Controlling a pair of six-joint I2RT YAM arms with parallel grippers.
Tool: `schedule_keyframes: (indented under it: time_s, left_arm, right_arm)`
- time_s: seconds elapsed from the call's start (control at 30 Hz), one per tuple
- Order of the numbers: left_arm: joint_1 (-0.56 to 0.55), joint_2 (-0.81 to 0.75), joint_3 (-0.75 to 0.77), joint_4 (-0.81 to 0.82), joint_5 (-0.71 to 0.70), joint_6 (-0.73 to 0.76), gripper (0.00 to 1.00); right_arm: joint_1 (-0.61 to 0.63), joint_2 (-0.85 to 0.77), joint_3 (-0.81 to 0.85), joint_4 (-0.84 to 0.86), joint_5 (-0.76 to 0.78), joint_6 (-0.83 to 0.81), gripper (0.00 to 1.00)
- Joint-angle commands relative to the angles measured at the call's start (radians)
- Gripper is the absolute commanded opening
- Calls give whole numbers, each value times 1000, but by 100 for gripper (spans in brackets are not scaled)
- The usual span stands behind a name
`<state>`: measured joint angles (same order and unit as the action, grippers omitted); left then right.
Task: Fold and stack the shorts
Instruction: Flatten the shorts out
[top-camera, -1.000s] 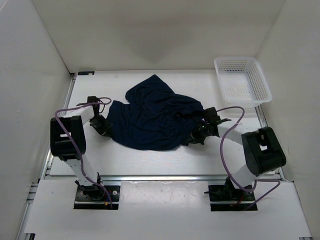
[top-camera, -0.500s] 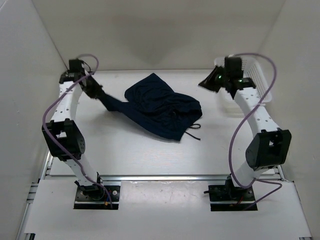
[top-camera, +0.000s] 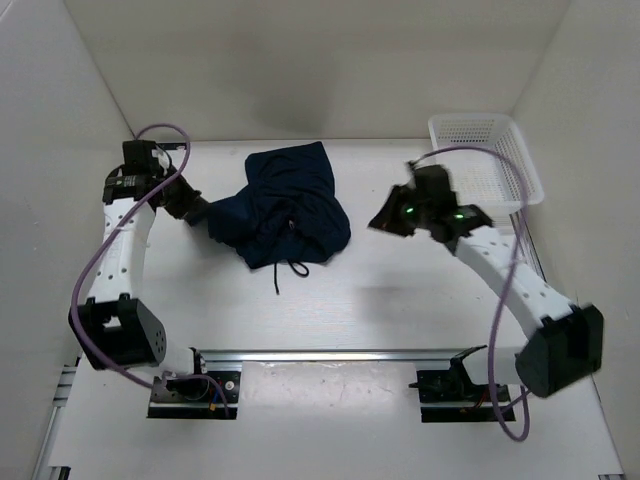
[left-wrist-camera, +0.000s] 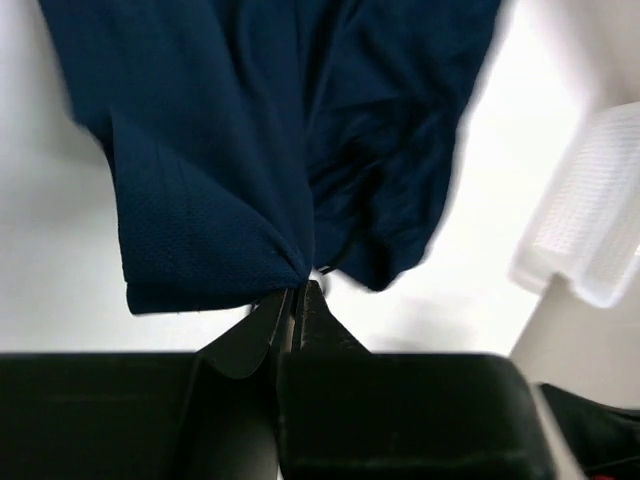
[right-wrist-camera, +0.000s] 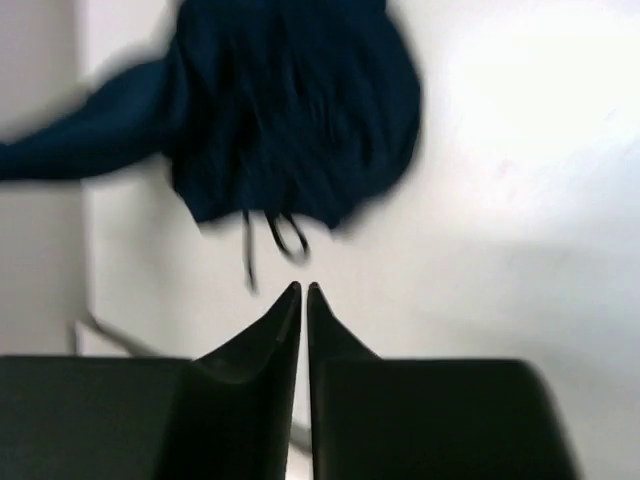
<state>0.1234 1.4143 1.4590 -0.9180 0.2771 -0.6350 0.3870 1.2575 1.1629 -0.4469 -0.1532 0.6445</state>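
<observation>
A smooth white table (top-camera: 400, 300) sits between plain white walls. Far and left of centre lie the shorts (top-camera: 290, 200), a bunched heap of soft, finely knit navy fabric with a thin dark drawstring (top-camera: 290, 264) trailing nearer. The left gripper (left-wrist-camera: 298, 292) is clamped on the fabric's left corner. The right gripper (right-wrist-camera: 303, 290), its tapered black fingers pressed together and empty, hangs to the right. A white mesh basket (top-camera: 485, 160) stands far right.

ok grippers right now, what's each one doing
Left gripper: shut on the shorts.
Right gripper: shut, holding nothing.
</observation>
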Motion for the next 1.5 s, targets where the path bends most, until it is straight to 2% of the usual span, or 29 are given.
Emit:
schedule_keyframes:
  time_s: [0.0, 0.07, 0.1, 0.13, 0.17, 0.33, 0.37, 0.4, 0.43, 0.57, 0.77, 0.87, 0.9, 0.93, 0.97, 1.0, 1.03, 1.07, 1.13, 1.17, 1.2, 1.27, 1.3, 1.33, 1.37, 1.43, 1.47]
  left_arm:
    - [9, 18, -52, 2, -3, 26, 10]
    - [18, 18, -52, 2, -24, 35, 10]
    - [27, 18, -52, 2, -24, 35, 10]
    - [36, 18, -31, 2, -24, 44, 10]
    - [36, 18, -22, -8, -24, 44, 10]
    - [55, 28, 47, -42, -24, 55, 10]
    - [64, 28, 75, -67, -24, 64, 10]
    - [64, 37, 89, -67, -24, 64, 10]
    - [73, 37, 102, -83, -24, 75, 10]
    - [84, 66, 170, -123, -24, 86, 10]
    - [84, 84, 210, -134, -24, 86, 10]
    - [84, 84, 210, -143, -24, 95, 10]
    - [84, 84, 210, -143, -24, 95, 10]
    - [93, 84, 210, -153, -24, 104, 10]
    - [93, 84, 210, -153, -24, 104, 10]
    - [93, 84, 210, -153, -24, 104, 10]
    - [93, 84, 210, -153, -24, 113, 10]
    - [93, 84, 199, -153, -33, 113, 10]
    - [93, 84, 199, -153, -33, 113, 10]
    - [93, 84, 189, -153, -33, 113, 10]
    - [93, 84, 189, -144, -33, 113, 10]
    - [93, 84, 166, -143, -24, 123, 10]
    - [93, 84, 156, -134, -12, 123, 10]
    - [93, 84, 146, -125, 0, 123, 10]
    - [93, 74, 112, -125, 14, 133, 10]
    - [82, 58, 55, -101, 57, 142, 10]
    - [61, 32, -21, -79, 57, 143, 10]
  right_arm:
    - [171, 117, -29, -10, -34, -23, 29]
    - [309, 238, 29, -31, -42, -48, 39]
    - [360, 279, 68, -47, -19, -86, 53]
    - [447, 365, 161, -85, 9, -106, 59]
    - [482, 412, 216, -108, 42, -123, 64]
    - [593, 711, 530, -191, 90, -195, 78]
    - [604, 787, 643, -226, 110, -209, 80]
    - [615, 787, 644, -245, 124, -226, 80]
    - [634, 857, 750, -263, 142, -249, 80]
    - [647, 1032, 982, -319, 214, -267, 82]
    - [638, 1232, 1204, -354, 299, -224, 83]
    - [638, 1296, 1281, -354, 325, -209, 79]
    - [629, 1316, 1293, -354, 325, -195, 71]
    - [628, 1316, 1293, -343, 325, -186, 64]
    - [628, 1316, 1293, -343, 325, -186, 52]
    - [619, 1304, 1278, -343, 334, -162, 34]
    - [619, 1286, 1250, -332, 365, -152, 4]
    - [619, 1224, 1159, -323, 386, -143, 0]
    - [610, 1130, 1015, -253, 426, -131, 0]
    - [610, 1017, 929, -222, 466, -131, 0]
    - [599, 957, 756, -193, 481, -131, 0]
    - [570, 779, 588, -138, 523, -121, 0]
    - [570, 720, 510, -138, 547, -121, 0]
    - [561, 662, 363, -125, 620, -121, 0]
    - [561, 549, 295, -125, 673, -121, 0]
    - [561, 443, 175, -156, 759, -96, 0]
    - [561, 343, 71, -203, 794, -74, 0]
